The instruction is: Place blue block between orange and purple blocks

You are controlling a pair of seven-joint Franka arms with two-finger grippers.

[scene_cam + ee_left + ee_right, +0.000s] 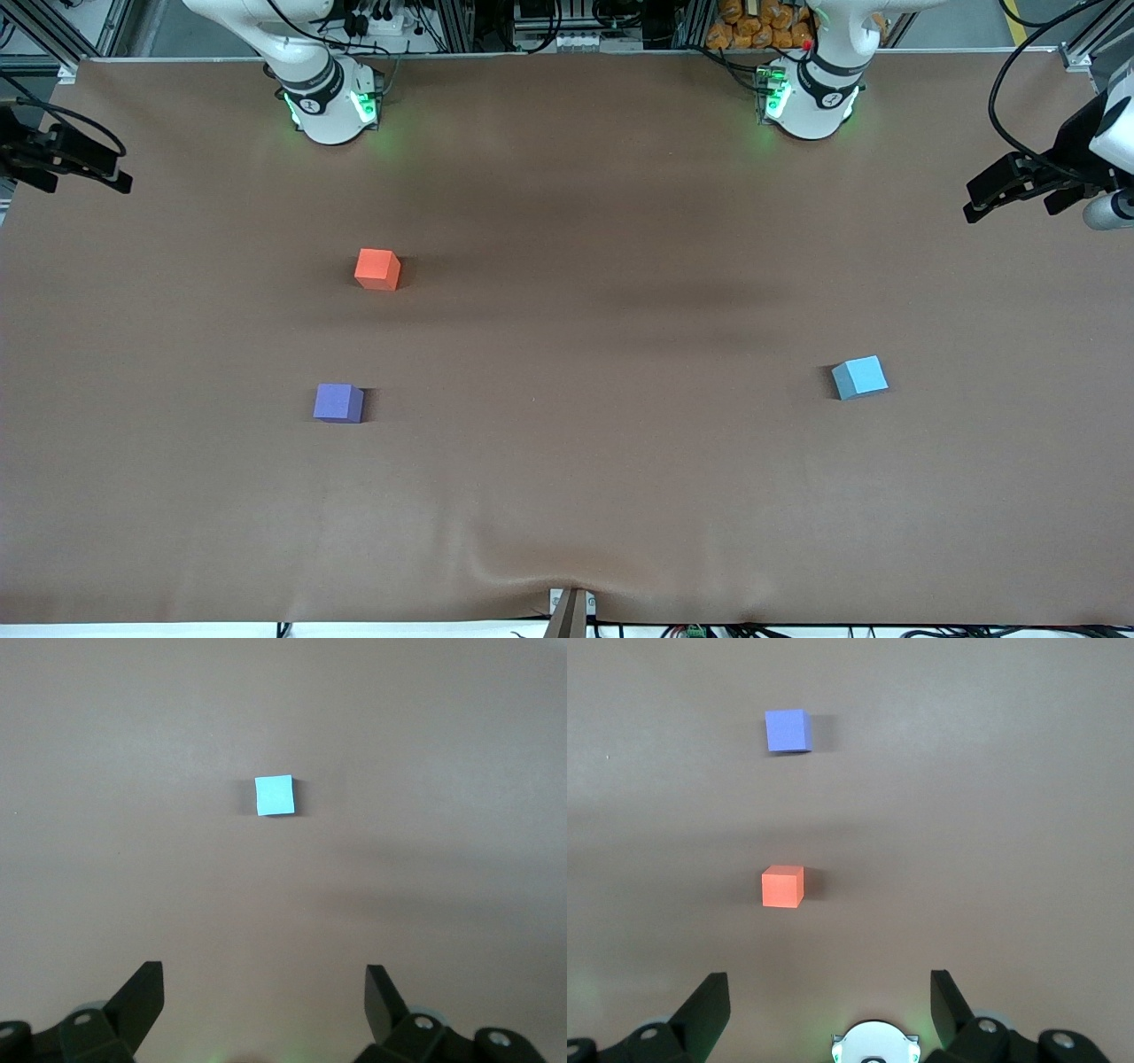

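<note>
The blue block (859, 377) sits on the brown table toward the left arm's end; it also shows in the left wrist view (275, 796). The orange block (377, 268) and the purple block (337, 402) sit toward the right arm's end, the purple one nearer to the front camera; both show in the right wrist view, orange (782, 886) and purple (788, 730). My left gripper (264, 974) is open and empty, high over the table short of the blue block. My right gripper (830, 979) is open and empty, high over the table. Both grippers show in the front view.
The right arm's base (328, 106) and the left arm's base (811, 102) stand at the table's back edge. My black grippers jut in at both ends (62, 159) (1028, 182). The brown cover has a ripple (549, 567) at the near edge.
</note>
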